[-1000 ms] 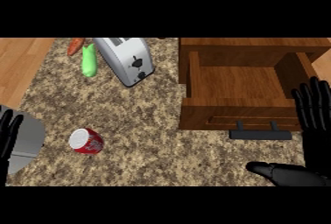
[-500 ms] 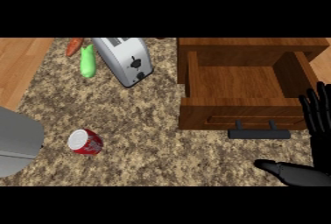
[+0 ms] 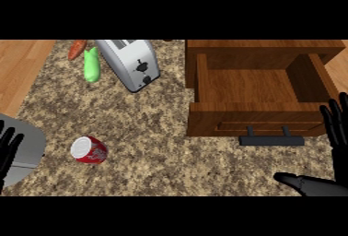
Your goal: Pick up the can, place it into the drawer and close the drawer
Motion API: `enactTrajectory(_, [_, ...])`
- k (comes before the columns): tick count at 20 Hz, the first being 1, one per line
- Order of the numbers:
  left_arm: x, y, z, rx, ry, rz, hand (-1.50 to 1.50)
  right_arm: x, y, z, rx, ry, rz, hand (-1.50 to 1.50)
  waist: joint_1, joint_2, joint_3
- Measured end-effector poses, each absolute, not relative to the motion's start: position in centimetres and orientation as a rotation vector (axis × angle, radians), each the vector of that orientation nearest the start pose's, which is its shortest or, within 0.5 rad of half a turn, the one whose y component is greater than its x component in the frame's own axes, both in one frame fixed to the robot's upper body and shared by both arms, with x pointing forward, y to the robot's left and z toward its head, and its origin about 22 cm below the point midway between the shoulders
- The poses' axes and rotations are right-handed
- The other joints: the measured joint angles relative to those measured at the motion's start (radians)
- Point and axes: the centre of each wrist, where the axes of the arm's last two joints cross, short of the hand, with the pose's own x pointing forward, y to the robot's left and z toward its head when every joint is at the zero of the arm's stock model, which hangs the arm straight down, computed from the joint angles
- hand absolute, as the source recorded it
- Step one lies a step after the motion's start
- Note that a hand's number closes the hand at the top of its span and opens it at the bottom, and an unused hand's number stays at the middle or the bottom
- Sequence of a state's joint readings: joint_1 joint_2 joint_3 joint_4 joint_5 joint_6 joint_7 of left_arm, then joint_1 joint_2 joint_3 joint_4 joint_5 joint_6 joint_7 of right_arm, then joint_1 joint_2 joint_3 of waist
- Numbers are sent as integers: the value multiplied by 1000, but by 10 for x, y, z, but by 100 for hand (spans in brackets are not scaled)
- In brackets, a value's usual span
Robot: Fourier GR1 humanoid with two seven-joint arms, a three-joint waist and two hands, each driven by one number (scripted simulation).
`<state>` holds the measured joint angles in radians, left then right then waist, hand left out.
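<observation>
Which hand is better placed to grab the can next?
Left. The left hand is open at the view's left edge, close to the can standing upright; the right hand is far off by the drawer front.

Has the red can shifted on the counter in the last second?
No. The red metal can stands where it was, same offset from the silver toaster.

The left hand is matte black with slim fingers, beside a smooth grey object. The right hand is black too.
</observation>
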<state>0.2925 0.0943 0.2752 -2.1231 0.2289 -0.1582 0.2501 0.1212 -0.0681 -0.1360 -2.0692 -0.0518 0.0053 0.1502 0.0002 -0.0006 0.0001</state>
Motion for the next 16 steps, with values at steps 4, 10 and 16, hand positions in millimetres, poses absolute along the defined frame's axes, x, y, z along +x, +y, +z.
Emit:
enactTrajectory(4, [159, 308, 75, 134, -1616, 105, -150, 192, -275, 103, -169, -1821, -76, -150, -1, 0, 0])
enactTrajectory(10, [165, 292, 39, 153, -1579, 102, -150, 185, -288, 102, -183, -1831, -72, -150, -1, 0, 0])
enactTrajectory(16, [165, 292, 2, 194, -1553, 102, -150, 181, -290, 111, -185, -1830, -72, -150, -1, 0, 0])
